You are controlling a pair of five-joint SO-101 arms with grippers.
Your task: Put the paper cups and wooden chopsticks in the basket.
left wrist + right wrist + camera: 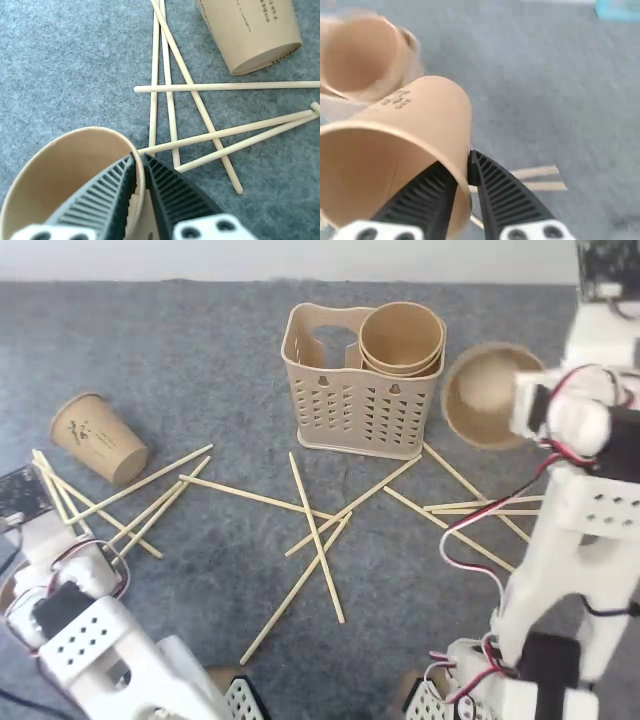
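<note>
L pincer (139,162) is squeezing one cup (60,175) by its rim, cup half cut off. R pincer (465,167) is gripping 2nd cup (405,130). Chopsticks (316,537) are lying on grey surface (200,370).

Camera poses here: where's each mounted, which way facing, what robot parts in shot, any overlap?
High view: fixed above the table, looking down at the basket, scattered chopsticks, left arm and right arm.
Left wrist view: on the left arm, looking along the left pincer, shut on the gripped cup at its rim, to the mat.
Right wrist view: on the right arm, along the right pincer, shut on the other gripped cup.
Shared: the lying printed cup shows in the high and left wrist views.
</note>
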